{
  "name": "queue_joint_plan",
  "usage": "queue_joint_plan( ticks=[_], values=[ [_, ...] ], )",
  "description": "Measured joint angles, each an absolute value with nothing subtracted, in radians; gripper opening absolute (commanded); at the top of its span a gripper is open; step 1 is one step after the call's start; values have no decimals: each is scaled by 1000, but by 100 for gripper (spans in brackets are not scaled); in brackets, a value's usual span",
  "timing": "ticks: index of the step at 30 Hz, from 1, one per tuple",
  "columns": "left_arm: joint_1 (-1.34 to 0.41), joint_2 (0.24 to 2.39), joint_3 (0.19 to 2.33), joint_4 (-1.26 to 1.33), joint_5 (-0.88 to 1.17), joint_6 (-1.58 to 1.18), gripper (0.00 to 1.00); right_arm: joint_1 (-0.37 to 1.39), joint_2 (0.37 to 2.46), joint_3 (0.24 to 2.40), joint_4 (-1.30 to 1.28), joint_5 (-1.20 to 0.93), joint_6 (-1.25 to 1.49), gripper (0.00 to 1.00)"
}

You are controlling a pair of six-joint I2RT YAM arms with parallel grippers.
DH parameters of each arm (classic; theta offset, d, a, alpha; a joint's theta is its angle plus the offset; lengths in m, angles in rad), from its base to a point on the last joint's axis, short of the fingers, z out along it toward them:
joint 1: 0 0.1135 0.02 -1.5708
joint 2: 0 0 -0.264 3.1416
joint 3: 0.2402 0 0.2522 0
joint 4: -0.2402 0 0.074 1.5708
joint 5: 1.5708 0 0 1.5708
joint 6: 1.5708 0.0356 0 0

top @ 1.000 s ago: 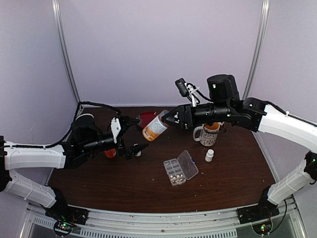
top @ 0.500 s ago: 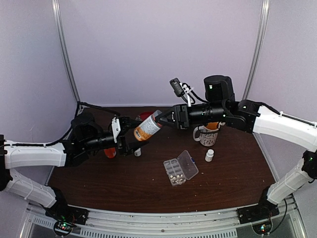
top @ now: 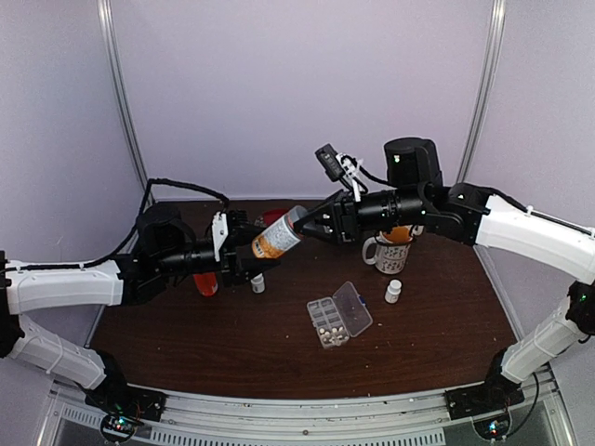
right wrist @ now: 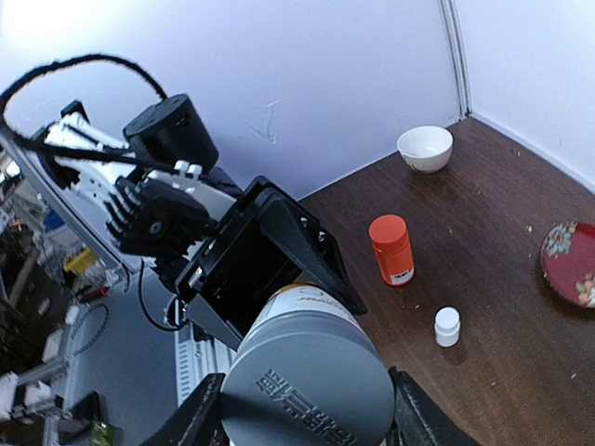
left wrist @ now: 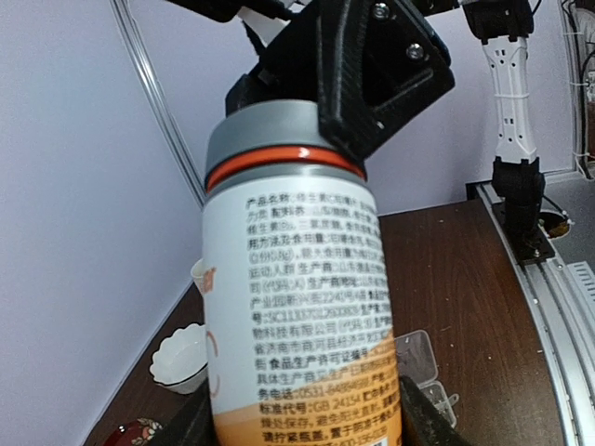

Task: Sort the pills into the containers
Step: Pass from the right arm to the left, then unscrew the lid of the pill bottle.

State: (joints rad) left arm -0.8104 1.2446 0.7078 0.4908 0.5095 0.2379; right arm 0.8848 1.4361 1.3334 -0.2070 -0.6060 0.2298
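A large bottle (top: 276, 237) with a grey cap and a white and orange label hangs tilted above the table between both arms. My right gripper (top: 311, 223) is shut on its cap end (right wrist: 311, 386), with a finger (right wrist: 200, 418) on each side. My left gripper (top: 249, 253) is shut on the bottle's lower body (left wrist: 297, 307), fingers (left wrist: 423, 413) pressed against both sides. The clear organizer box (top: 337, 316) lies open on the table below, whitish pills (top: 325, 327) in some of its containers. Part of the box (left wrist: 418, 358) shows behind the bottle in the left wrist view.
An orange pill bottle (top: 206, 283) and a small white bottle (top: 257, 283) stand under the left arm. Another small white bottle (top: 393, 291) and a mug (top: 390, 249) stand at the right. A white bowl (right wrist: 425, 147) and a red plate (right wrist: 569, 262) sit near the back wall.
The right arm carried the large bottle slightly leftward. My left gripper moved up to it and closed round its lower end from wide open.
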Motion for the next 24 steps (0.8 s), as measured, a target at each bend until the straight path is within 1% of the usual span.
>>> queue_joint_plan(
  ticks=[2,4,7,9,11,15,17,18,20,24],
  values=[
    [-807,1245,733,456,545,216,26,885,1436,1359,-239,-622,140,46],
    [-804,1245,768,416,579,201,26,885,1435,1392,-275,-645,26,46],
    [-800,1245,837,342,650,197,25,877,1416,1417,-300,-699,-138,40],
    [-802,1245,887,284,696,197,25,864,1397,1417,-299,-746,-223,39],
    [-805,1244,933,234,733,190,23,852,1383,1420,-295,-795,-290,34],
    [-810,1243,975,207,794,135,21,844,1394,1490,-366,-883,-427,27],
    [-814,1243,981,202,826,103,19,842,1404,1522,-422,-924,-546,24],
    [-816,1244,987,182,842,98,17,842,1404,1522,-448,-945,-624,21],
    [-819,1254,1003,122,869,99,15,840,1400,1504,-475,-966,-770,18],
    [-819,1299,1011,26,910,109,16,840,1377,1404,-491,-952,-1074,15]
  ],
)
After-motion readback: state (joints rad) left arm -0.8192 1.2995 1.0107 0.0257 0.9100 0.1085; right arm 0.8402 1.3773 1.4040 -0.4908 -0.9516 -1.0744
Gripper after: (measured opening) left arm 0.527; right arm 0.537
